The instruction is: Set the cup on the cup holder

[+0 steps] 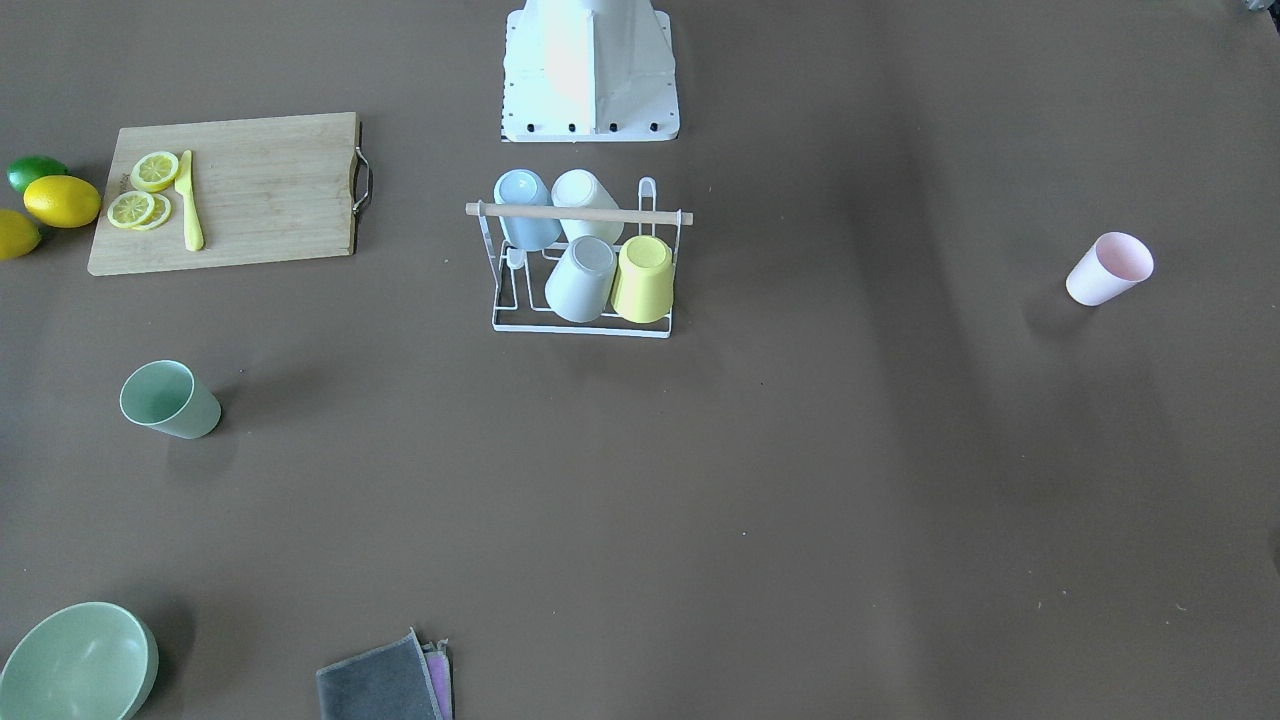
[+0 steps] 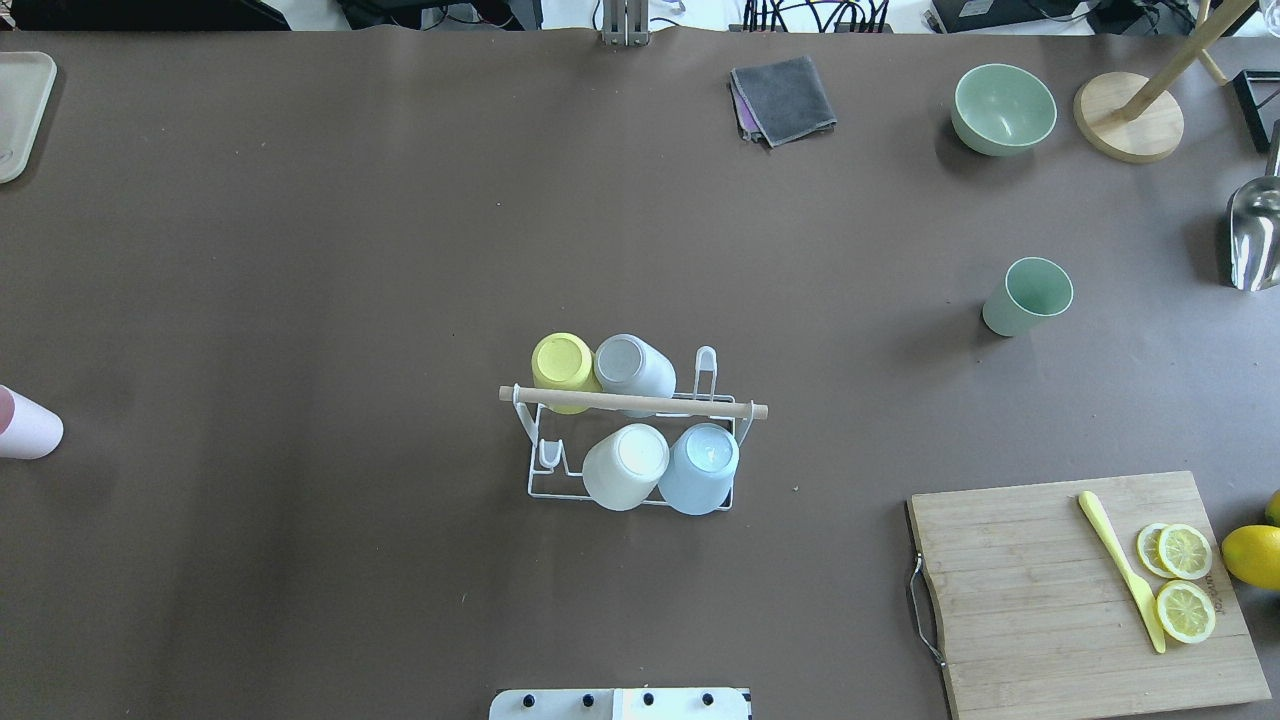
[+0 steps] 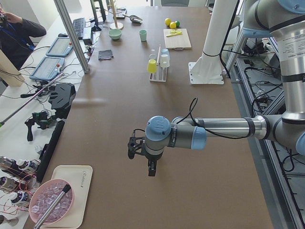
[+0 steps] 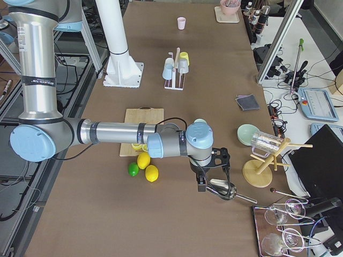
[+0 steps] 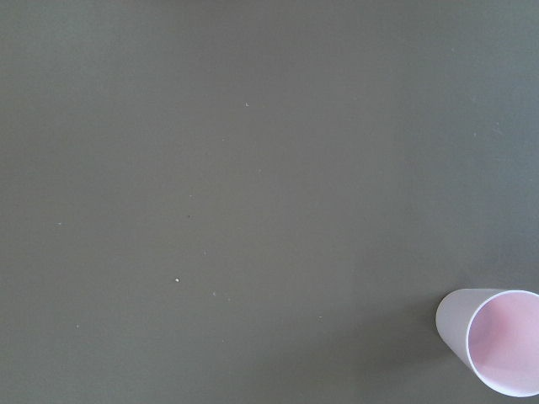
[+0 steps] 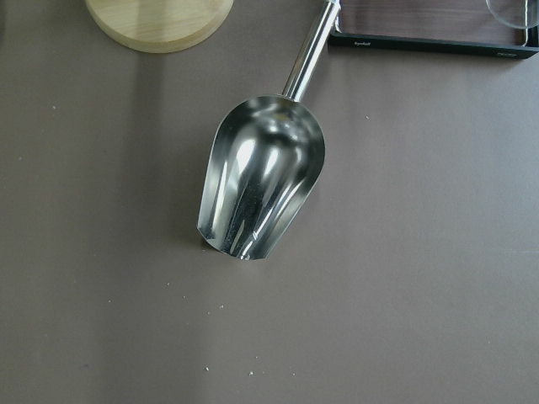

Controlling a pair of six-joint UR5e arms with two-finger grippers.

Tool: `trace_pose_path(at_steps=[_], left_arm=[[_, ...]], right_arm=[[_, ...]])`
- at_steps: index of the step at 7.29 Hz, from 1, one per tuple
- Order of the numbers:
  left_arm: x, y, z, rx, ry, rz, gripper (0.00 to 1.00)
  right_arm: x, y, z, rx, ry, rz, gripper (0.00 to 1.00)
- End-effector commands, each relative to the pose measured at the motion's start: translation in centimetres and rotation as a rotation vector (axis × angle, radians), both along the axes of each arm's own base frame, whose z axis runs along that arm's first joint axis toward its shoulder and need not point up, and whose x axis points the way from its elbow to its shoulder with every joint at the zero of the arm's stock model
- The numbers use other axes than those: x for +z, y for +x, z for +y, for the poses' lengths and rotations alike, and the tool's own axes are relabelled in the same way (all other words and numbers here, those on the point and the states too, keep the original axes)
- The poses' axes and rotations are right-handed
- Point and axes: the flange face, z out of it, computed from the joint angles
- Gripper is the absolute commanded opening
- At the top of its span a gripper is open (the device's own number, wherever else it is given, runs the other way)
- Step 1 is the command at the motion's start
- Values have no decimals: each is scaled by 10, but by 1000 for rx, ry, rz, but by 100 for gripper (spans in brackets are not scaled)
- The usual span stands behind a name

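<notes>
small white wire cup holder [image 2: 630, 404] with a light wooden dowel bar on top stands mid-way along the brown table [image 2: 300, 250]. four cups sit upside down on its prongs: yellow, grey, white, pale blue. pale pink plastic cup [image 1: 1108, 268] stands upright, well apart on the robot's left. left gripper [image 3: 143, 157] hangs above the table near it. mint green cup [image 1: 170, 400] stands upright on the robot's right. right gripper [image 4: 213, 179] hangs over a shiny steel scoop [image 6: 261, 189]. cannot tell how far either gripper is open, but neither has hold of anything.
</notes>
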Motion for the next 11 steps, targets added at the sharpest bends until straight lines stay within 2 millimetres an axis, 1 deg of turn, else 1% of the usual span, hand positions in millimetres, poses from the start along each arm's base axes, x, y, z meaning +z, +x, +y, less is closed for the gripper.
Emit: trace_pose_path(at_steps=[1,2,3,4,5,6,7,8,9,10,11], left_arm=[[-9,0,-5,4,52,-7,99],[-15,5,-12,16,67,-9,99],[-25,30,-33,77,95,-21,99],[-35,47,-47,113,130,-107,99],[-49,65,-63,149,161,-124,99],[-56,89,-71,197,183,-128,99],[-67,110,-80,242,229,-182,99],[-76,138,-89,290,263,-241,99],[-90,166,-92,368,288,-286,99],[-119,178,-111,488,302,-319,99],[-155,186,-141,593,304,-409,99]], right_arm=[[-3,-1,-2,-2,8,4,100],[-6,-1,-2,-2,12,4,100],[-6,-1,-1,-2,12,4,100],[-6,-1,-1,-2,14,4,100],[-8,-1,-2,0,16,7,100],[-8,-1,-2,0,16,7,100],[-8,-1,-2,1,15,5,100],[-11,-1,-3,0,14,-4,100],[-23,-1,-12,0,34,-8,100],[-28,-7,-15,-12,26,-8,100],[-41,-29,-21,-59,34,-8,100]])
